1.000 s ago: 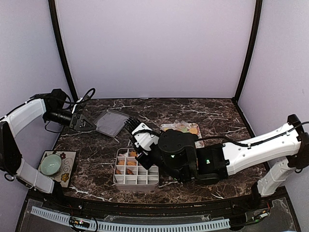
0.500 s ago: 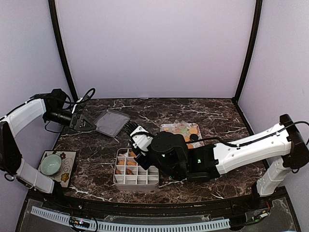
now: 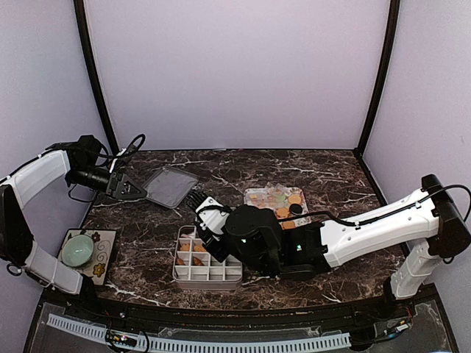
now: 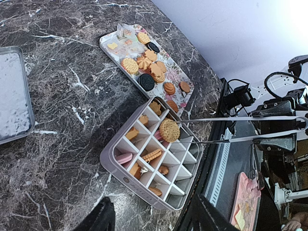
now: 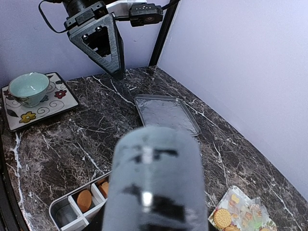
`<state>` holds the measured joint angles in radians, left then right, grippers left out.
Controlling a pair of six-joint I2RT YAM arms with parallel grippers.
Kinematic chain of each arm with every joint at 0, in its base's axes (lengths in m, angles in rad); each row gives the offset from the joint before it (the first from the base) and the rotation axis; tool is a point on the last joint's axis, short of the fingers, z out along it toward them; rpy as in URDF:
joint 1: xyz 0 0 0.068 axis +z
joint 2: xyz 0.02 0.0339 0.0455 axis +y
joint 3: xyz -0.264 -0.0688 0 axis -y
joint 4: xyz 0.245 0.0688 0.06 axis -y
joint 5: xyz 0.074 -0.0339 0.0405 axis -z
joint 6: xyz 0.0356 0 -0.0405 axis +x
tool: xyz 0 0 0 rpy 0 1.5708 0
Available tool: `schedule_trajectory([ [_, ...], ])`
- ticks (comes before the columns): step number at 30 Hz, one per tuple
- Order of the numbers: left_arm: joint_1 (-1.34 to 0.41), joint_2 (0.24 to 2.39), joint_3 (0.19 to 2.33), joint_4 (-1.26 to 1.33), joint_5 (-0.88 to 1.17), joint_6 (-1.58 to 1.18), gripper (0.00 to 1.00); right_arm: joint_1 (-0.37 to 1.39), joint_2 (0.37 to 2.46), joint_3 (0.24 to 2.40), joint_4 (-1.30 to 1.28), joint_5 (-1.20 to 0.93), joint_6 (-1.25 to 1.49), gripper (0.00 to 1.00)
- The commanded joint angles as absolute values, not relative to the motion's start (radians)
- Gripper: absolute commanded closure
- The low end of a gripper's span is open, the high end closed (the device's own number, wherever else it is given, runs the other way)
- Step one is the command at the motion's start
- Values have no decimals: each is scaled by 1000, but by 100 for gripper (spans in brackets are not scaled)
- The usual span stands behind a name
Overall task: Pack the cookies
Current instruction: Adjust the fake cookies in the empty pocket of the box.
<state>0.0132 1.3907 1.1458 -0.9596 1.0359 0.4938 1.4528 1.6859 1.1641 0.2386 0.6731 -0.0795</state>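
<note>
Clock bearings are read on the top view, 12 at the far wall. The cookies [image 4: 144,62] lie mostly on the tray [image 4: 109,48], at 1 o'clock from the box [image 4: 130,185]. Several already sit in its cells, among them a pink one [image 4: 124,157] and brown oblongs. One round cookie [image 4: 169,130] stands tilted on edge at the tips of the tongs [image 4: 231,118], over a cell at the box's 12 o'clock side. Whether the tips grip it or have just let go cannot be told. The right gripper [image 4: 275,129] is closed partway on the tongs' handle end and holds nothing else. The left gripper [image 3: 125,187] stands half open and empty at 10 o'clock, beside the lid [image 3: 171,186]. A cup [image 3: 77,250] sits at 9 o'clock, well apart from the work.

Handling assessment: the pieces look light, dry, stiff and brittle. A hard squeeze would likely chip or snap them, while smooth metal tips may let them slip. The flat rounds are best pinched across both faces near the middle, with light pressure, and lowered edge first, since the cells are narrow. The black rounds [image 4: 146,82] are probably sandwiches and may shear at the filling, so grip those by the rim. Oblongs should be taken across the short width.
</note>
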Motion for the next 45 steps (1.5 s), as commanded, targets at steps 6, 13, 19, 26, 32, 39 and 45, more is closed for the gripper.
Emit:
schedule_trajectory([
  [6, 17, 1373, 1156, -976, 1050, 510, 45, 1450, 1691, 1158, 293, 660, -49, 61],
  [13, 17, 1373, 1154, -979, 1044, 514, 45, 1450, 1713, 1161, 291, 684, -55, 62],
  [19, 17, 1374, 1153, -979, 1042, 515, 45, 1447, 1714, 1123, 289, 690, -35, 63],
  [26, 17, 1378, 1154, -977, 1045, 511, 45, 1437, 1699, 1103, 290, 704, -33, 70],
  [32, 18, 1375, 1152, -979, 1042, 511, 45, 1425, 1681, 1095, 295, 695, -43, 79],
  [39, 18, 1376, 1153, -978, 1045, 505, 44, 1427, 1656, 1104, 306, 697, -86, 87],
  [45, 17, 1376, 1159, -975, 1046, 502, 45, 1433, 1643, 1111, 299, 697, -102, 94],
])
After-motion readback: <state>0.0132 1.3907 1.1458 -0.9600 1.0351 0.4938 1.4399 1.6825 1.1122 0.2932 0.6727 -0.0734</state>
